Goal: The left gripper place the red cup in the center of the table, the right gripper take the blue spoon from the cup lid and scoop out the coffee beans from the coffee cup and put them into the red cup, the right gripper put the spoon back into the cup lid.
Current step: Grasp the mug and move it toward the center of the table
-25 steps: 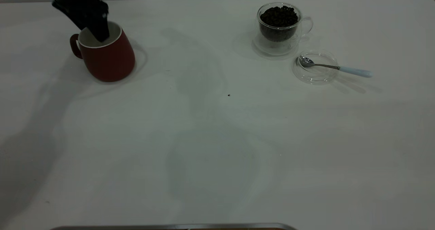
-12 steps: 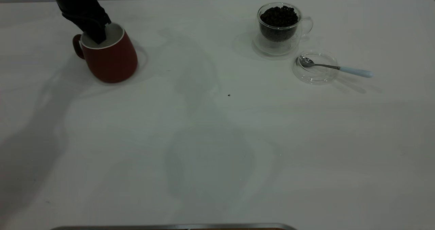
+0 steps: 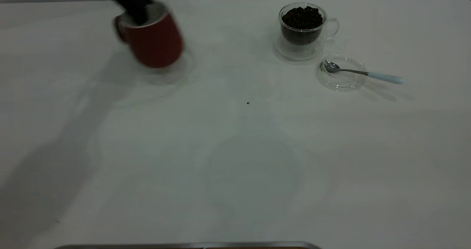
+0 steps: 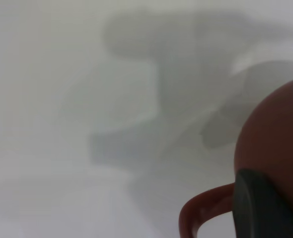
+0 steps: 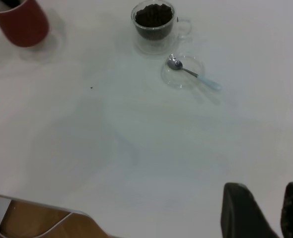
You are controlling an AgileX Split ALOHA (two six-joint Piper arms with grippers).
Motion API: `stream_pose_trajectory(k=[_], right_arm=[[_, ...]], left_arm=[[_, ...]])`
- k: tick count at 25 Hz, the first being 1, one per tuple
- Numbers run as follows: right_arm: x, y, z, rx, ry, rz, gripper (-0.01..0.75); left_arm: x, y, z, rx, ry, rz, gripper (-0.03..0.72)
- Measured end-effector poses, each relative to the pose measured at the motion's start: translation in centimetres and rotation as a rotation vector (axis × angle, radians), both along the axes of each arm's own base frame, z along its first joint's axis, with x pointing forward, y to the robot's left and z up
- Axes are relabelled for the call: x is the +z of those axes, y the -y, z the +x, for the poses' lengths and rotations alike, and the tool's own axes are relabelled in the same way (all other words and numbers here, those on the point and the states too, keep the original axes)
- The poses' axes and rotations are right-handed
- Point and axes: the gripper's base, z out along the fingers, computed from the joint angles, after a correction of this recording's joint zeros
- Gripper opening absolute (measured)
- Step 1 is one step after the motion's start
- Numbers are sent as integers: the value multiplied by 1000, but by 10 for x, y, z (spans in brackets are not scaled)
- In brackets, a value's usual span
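Observation:
The red cup [image 3: 154, 43] hangs tilted a little above the table [image 3: 235, 149] at the far left, blurred by motion. My left gripper [image 3: 134, 11] is shut on its rim, one finger inside the white interior and one dark finger [image 4: 258, 210] outside beside the handle [image 4: 203, 210]. The coffee cup [image 3: 302, 32] stands at the far right, heaped with coffee beans [image 3: 302, 18]. Beside it lies the cup lid [image 3: 341, 80], with the blue spoon [image 3: 384, 77] resting across it, bowl inside. My right gripper [image 5: 273, 213] hovers open and empty over the near table, far from the spoon [image 5: 206, 82].
A single dark speck [image 3: 247, 103] lies near the table's middle. A metal strip [image 3: 184, 245] runs along the near edge. Wooden floor and a white cable [image 5: 17, 223] show past the table's edge in the right wrist view.
The left gripper has lifted the red cup off the table and carried it to the right, toward the middle. Coffee cup, lid and spoon have not moved.

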Motion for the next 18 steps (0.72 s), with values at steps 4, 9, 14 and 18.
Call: stream_pose_trajectory(k=[4, 9, 14, 18], right_arm=[[0, 0, 0, 0, 0, 0, 242], [0, 0, 0, 0, 0, 0, 242], [0, 0, 0, 0, 0, 0, 242], [0, 0, 0, 0, 0, 0, 242]], left_arm=[[1, 52, -13, -65, 18, 20, 93], [-22, 85, -31, -82, 13, 144, 93], [-36, 94, -35, -80, 18, 162, 93], [-37, 95, -36, -77, 15, 161, 93]])
